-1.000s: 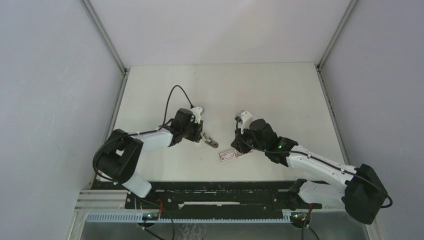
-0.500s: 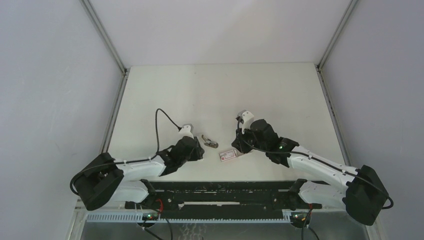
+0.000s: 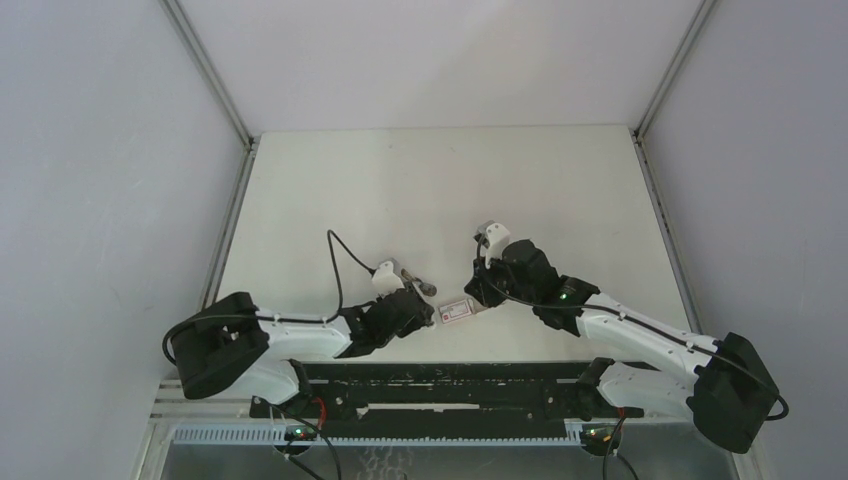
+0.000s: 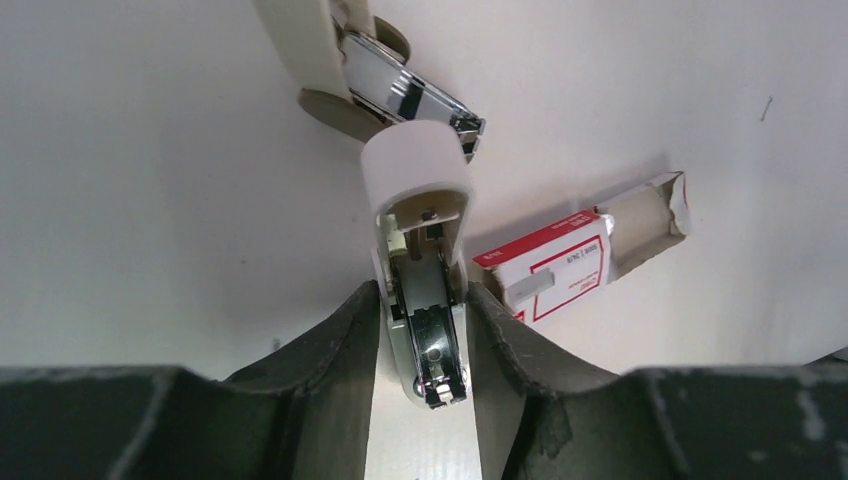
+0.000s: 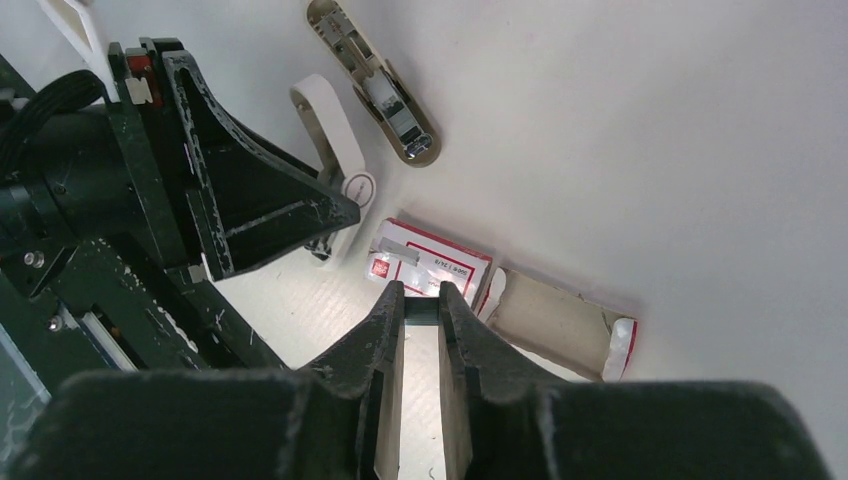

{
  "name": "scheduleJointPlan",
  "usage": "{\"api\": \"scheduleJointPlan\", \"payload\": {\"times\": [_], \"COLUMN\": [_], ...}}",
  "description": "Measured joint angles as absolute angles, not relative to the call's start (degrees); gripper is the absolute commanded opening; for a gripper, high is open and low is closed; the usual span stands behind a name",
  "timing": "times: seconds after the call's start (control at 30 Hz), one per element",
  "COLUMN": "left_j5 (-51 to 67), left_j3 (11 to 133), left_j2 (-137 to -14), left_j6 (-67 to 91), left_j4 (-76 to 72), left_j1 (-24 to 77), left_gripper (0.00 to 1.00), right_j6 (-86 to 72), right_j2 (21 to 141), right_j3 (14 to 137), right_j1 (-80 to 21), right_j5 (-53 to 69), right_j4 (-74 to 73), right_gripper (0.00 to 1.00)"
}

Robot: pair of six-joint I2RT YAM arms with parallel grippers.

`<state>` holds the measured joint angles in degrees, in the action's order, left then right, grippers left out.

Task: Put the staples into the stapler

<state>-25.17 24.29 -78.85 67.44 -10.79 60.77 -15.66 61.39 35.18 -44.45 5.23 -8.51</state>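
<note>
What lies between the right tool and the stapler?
The red-and-white box sits just ahead of the right tool. The stapler lies beyond it, across a bare strip of table. The right wrist view shows this best.

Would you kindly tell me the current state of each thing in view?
stapler: swung open, one arm clamped.
left gripper: shut on the stapler.
box: tray slid partly out.
right gripper: shut on a dark strip, apparently the staples.
staples: not yet in the stapler.
</note>
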Motion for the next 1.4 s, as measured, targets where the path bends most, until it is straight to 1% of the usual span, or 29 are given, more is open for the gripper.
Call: {"api": "scheduleJointPlan", "payload": {"times": [0.17,0.33,0.47,0.53,0.63,0.73,0.87,0.97,1.17,1.4], "left_j5": [-25.1,-24.6,-23.9,-23.8,-23.6,-22.3,-22.6,-23.1,-22.2,-23.6], "left_j3": [25.6,25.6,24.5,23.1,22.5,22.5,21.1,19.0,17.1,15.7], "left_j2": [-80.1,-78.3,-72.9,-66.8,-58.0,-50.7,-42.8,-38.6,-36.3,-35.4], "left_j6": [68.9,67.8,64.9,62.3,57.6,51.8,45.5,41.0,33.3,26.5], "left_j4": [-11.2,-9.9,-7.8,-6.3,-3.6,-0.3,2.0,3.1,2.0,0.2], "left_j1": [61.3,61.4,61.4,61.3,60.2,55.2,47.4,43.7,35.4,34.0], "left_gripper": [0.59,0.64,0.71,0.74,0.75,0.75,0.77,0.78,0.79,0.81], "right_j6": [-16.1,-17.4,-19.6,-20.9,-23.2,-25.9,-29.0,-30.5,-30.9,-30.8], "right_j2": [61.4,60.8,59.7,59.6,59.8,61.9,67.7,72.9,81.7,87.2], "right_j3": [35.2,35.2,35.2,35.2,35.2,35.4,37.0,38.7,43.7,48.2], "right_j1": [-44.5,-45.6,-48.2,-50.5,-54.4,-59.2,-63.5,-65.4,-67.4,-68.1], "right_j5": [4.6,2.5,-1.6,-4.1,-7.9,-12.7,-16.8,-18.8,-21.3,-22.5], "right_j4": [-8.5,-8.5,-8.9,-9.2,-10.1,-10.7,-10.9,-10.9,-10.7,-9.8], "right_gripper": [0.14,0.14,0.14,0.15,0.15,0.15,0.15,0.15,0.15,0.14]}}
